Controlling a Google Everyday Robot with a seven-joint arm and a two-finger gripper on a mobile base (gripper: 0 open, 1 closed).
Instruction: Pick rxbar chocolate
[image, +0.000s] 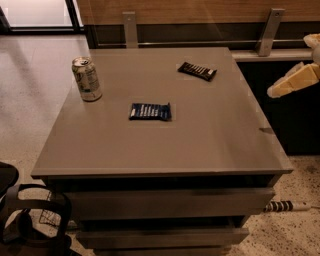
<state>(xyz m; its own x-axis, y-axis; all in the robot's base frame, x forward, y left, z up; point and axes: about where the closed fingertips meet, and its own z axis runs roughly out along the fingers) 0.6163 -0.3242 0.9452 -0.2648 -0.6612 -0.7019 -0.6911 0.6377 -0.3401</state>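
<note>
The rxbar chocolate (198, 71), a flat bar in a black wrapper with white lettering, lies near the far right of the grey table top (210, 135). A same-sized dark blue wrapped bar (150, 111) lies near the middle. My gripper (295, 80) enters from the right edge as a pale yellow pointed shape. It hangs beyond the table's right side, well right of the rxbar and apart from it.
An upright drink can (87, 79) stands at the table's far left. Drawers (165, 202) sit below the table top. A wooden wall with metal brackets (269, 31) runs behind. A dark wheeled object (30, 220) is at bottom left.
</note>
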